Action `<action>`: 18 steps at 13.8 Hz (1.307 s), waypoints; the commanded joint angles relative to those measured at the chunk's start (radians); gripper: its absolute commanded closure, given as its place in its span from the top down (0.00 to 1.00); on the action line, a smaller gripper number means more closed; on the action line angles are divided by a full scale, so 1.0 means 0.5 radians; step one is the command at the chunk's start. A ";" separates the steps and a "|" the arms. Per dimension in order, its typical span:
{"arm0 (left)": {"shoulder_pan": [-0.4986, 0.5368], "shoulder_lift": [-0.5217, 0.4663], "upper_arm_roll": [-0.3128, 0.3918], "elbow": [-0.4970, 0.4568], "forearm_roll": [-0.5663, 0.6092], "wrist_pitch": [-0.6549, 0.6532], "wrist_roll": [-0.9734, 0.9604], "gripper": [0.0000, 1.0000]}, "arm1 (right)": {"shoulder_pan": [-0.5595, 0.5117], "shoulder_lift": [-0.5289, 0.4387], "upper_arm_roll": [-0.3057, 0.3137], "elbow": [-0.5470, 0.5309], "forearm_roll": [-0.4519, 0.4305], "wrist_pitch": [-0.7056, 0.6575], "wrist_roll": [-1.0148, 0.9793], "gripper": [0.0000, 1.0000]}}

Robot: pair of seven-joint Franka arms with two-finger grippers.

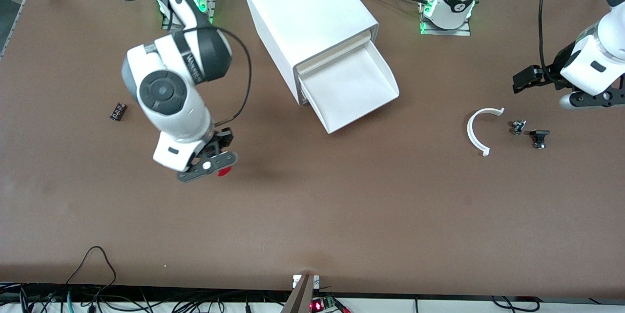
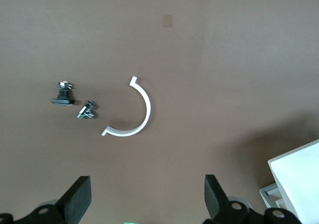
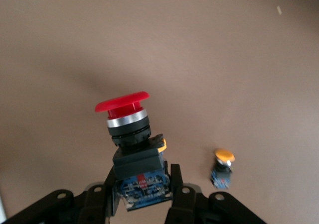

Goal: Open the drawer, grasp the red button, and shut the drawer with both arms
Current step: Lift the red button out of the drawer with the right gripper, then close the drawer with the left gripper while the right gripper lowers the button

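Note:
The white cabinet (image 1: 302, 10) stands mid-table near the arms' bases. Its lowest drawer (image 1: 354, 86) is pulled out, and the inside that shows is bare. My right gripper (image 1: 219, 169) hangs over the table toward the right arm's end, nearer the front camera than the cabinet. It is shut on the button, whose red cap (image 1: 224, 172) peeks out. In the right wrist view the right gripper (image 3: 143, 178) clamps the button's (image 3: 123, 104) dark blue body. My left gripper (image 1: 526, 79) is open and empty over the left arm's end; its fingers (image 2: 79, 196) stand wide apart.
An orange-capped button (image 3: 223, 168) lies on the table near my right gripper. A small dark part (image 1: 118, 111) lies toward the right arm's end. A white C-shaped clip (image 1: 476, 130) and two small metal parts (image 1: 518, 126) (image 1: 539, 137) lie below my left gripper.

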 commanded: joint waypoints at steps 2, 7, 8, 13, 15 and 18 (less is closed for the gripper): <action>-0.016 0.260 -0.036 0.011 -0.064 0.256 -0.213 1.00 | -0.012 -0.066 -0.129 -0.372 0.030 0.128 0.117 0.17; -0.240 0.555 -0.125 -0.351 -0.064 1.112 -0.842 1.00 | -0.147 -0.128 -0.129 -0.985 0.048 0.824 0.141 0.17; -0.295 0.613 -0.125 -0.375 -0.064 1.238 -0.950 1.00 | -0.153 -0.131 -0.129 -1.074 0.048 0.944 0.172 0.17; -0.669 0.666 -0.125 -0.783 -0.058 1.858 -1.566 1.00 | -0.172 -0.128 -0.126 -1.363 0.045 1.328 0.322 0.19; -0.816 0.623 -0.146 -0.863 -0.058 1.843 -1.690 1.00 | -0.172 -0.110 -0.126 -1.409 0.045 1.399 0.414 0.43; -0.835 0.525 -0.308 -1.029 -0.064 1.816 -1.778 1.00 | -0.175 -0.134 -0.123 -1.361 0.045 1.378 0.577 1.00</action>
